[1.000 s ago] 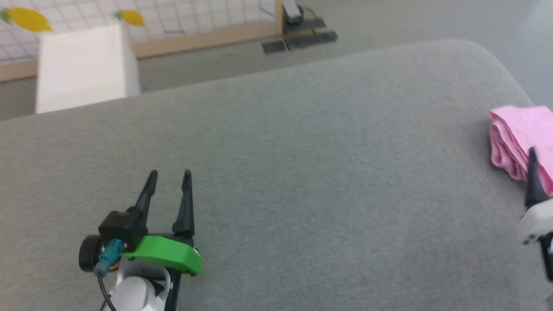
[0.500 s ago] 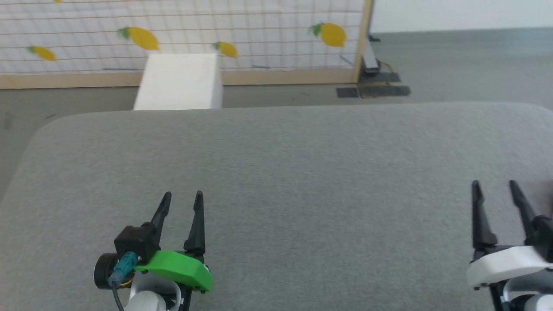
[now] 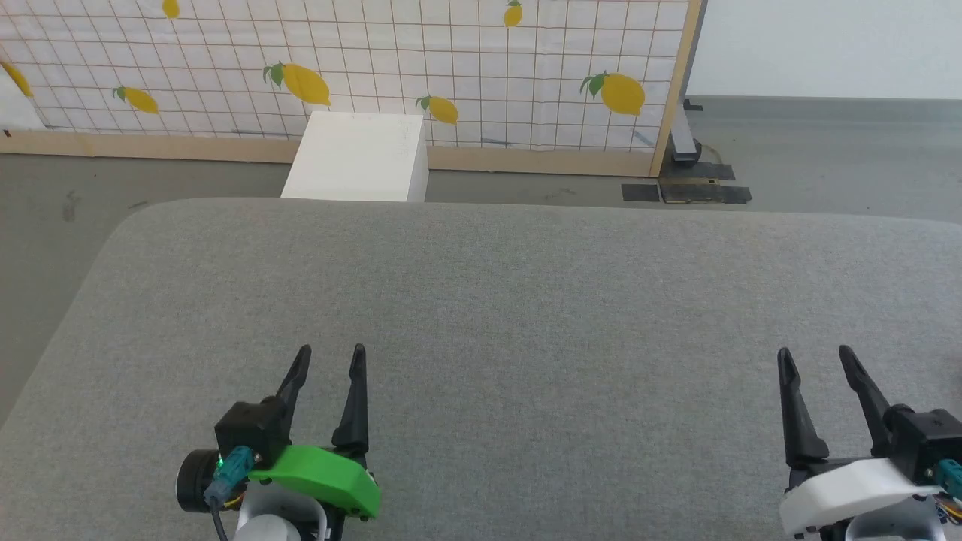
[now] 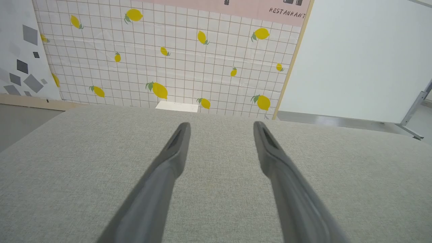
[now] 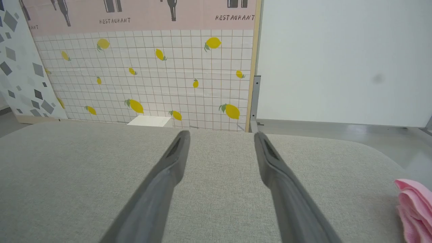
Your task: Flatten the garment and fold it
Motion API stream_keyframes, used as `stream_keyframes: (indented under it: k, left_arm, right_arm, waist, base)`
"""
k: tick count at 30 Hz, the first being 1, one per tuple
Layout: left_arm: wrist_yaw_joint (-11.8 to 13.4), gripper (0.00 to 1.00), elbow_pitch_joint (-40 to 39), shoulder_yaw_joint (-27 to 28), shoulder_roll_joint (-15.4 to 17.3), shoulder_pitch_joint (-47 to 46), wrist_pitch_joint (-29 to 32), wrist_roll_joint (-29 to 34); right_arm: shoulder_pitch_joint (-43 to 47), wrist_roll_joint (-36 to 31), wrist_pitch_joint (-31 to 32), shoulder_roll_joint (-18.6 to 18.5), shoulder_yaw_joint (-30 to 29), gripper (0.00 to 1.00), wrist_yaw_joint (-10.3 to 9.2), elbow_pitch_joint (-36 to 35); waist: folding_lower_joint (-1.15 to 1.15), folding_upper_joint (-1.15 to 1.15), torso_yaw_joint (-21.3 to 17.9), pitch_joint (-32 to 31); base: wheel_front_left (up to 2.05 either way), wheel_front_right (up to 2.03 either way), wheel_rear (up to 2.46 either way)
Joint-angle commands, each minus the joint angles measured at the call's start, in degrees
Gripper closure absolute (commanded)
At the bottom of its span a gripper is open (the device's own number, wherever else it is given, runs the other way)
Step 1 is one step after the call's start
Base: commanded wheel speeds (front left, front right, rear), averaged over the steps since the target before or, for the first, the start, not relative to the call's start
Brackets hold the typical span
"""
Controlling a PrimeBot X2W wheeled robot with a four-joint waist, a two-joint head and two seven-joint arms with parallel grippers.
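Both arms sit at the near edge of the grey fabric-covered counter (image 3: pixel 481 300) with its rounded corners. Left end effector (image 3: pixel 329 352), green-shelled: fingers spread, nothing between them. Right end effector (image 3: pixel 814 353), white-shelled: the same, spread and empty. Each hangs well above bare cloth surface.

The light pink soft knit garment (image 5: pixel 413 209) lies folded in a neat stack by the counter's right edge, off to the right of my right end effector and apart from it. I see just a slice of it in the right wrist view. I cannot pick out its waistband or label.

My reading: the flattening and folding are already done. If I had to do it again:
- Turn at the waist toward the right edge so the head camera takes in the whole stack before I commit.
- Approach with the right fingers wide and pinch an outer fold, not the whole stack.
- Carry it to the counter's middle, where both arms can reach.
- Knit stretches, so pull gently and evenly when spreading.
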Motion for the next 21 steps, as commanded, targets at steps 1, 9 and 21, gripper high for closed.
stream_keyframes:
  k: [1,9,21]
  left_arm:
    - [-0.33,0.0,-0.16,0.12,-0.3,0.69,-0.27,0.69]
    - [-0.09,1.0,0.05,0.34,-0.3,-0.01,0.03,0.39]
    - [-0.06,1.0,-0.19,0.35,-0.34,0.05,0.31,0.68]
  right_arm:
    - [0.75,0.63,-0.39,0.1,0.11,0.0,-0.1,0.02]
    - [0.36,1.7,-0.42,0.01,0.69,1.0,0.0,0.41]
    - [0.26,1.6,-0.29,0.0,0.8,1.0,0.0,0.42]
  waist:
    - [0.0,0.0,-0.01,-0.01]
    - [0.0,0.0,-0.23,0.07]
    - [0.0,0.0,-0.36,0.11]
  base:
    - [0.0,0.0,0.0]
    - [0.0,0.0,0.0]
    - [0.0,0.0,0.0]
